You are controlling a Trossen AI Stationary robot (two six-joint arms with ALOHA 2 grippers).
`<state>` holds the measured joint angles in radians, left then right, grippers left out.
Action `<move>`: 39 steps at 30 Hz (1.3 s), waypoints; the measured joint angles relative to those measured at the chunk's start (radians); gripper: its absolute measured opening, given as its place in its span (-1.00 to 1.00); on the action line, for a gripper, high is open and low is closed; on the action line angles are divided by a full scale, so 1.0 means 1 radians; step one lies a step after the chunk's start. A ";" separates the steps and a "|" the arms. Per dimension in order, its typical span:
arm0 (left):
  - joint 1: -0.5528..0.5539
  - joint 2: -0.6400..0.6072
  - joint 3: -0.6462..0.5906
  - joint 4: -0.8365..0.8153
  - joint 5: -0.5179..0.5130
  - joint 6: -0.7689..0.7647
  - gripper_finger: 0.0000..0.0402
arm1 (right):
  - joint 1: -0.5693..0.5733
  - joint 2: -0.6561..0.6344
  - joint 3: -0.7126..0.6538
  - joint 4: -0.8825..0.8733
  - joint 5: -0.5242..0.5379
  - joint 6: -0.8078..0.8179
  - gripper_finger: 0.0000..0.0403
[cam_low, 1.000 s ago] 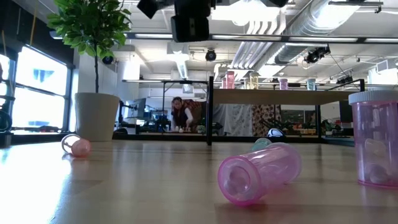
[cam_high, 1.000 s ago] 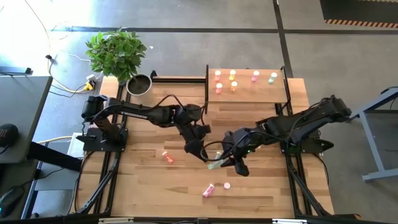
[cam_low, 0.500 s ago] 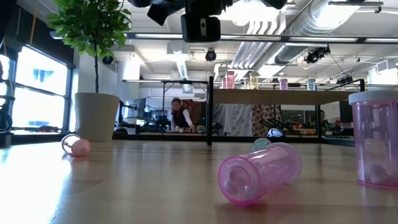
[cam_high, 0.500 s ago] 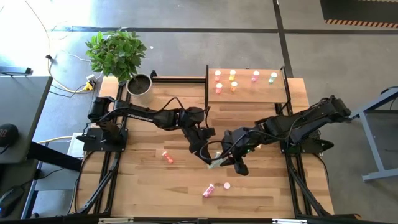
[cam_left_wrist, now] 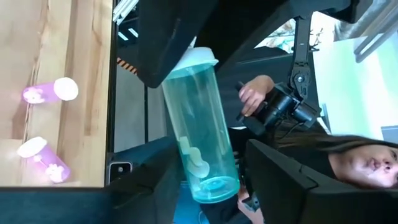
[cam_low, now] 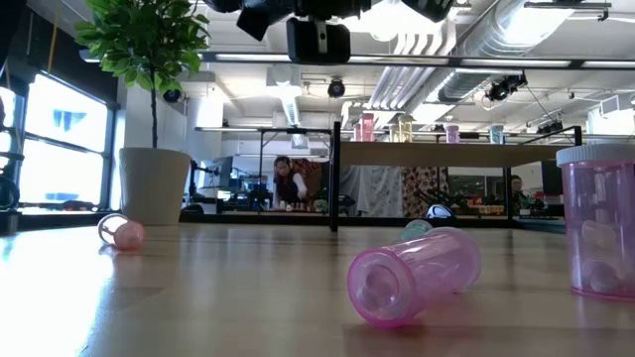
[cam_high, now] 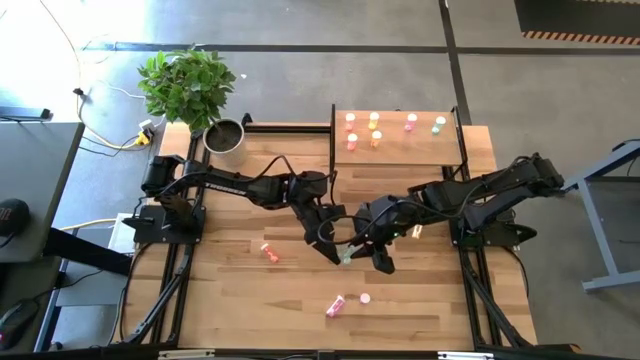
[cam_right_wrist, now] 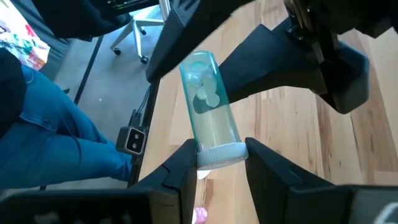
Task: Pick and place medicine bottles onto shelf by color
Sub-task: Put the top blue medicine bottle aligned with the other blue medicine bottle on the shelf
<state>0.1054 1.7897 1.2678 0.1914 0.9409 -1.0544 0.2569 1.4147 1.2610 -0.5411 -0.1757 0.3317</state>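
Above the middle of the table (cam_high: pixel 230 300), both grippers meet on one pale green bottle (cam_left_wrist: pixel 199 143). The right gripper (cam_right_wrist: pixel 214 163) pinches its capped end with narrowed fingers, while the left gripper (cam_left_wrist: pixel 205 177) has its half-spread fingers around the bottle's base. The shelf (cam_high: pixel 400 150) at the back edge holds other bottles; pink bottles (cam_high: pixel 335 305) lie on the table.

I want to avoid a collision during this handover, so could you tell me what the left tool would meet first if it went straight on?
Probably the pale green bottle between its fingers, then the right tool.
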 joint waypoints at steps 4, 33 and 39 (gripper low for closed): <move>0.000 0.000 0.000 -0.001 0.000 0.015 -0.30 | 0.000 0.000 0.000 0.001 -0.001 0.000 -0.48; 0.019 0.000 -0.001 -0.013 -0.039 0.100 -0.48 | -0.020 -0.043 0.000 -0.010 0.043 0.096 0.11; 0.065 0.000 0.000 -0.007 -0.068 0.135 -0.48 | -0.045 -0.129 0.000 -0.039 0.128 0.120 0.15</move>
<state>0.1702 1.7897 1.2675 0.1846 0.8729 -0.9197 0.2116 1.2856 1.2610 -0.5799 -0.0474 0.4514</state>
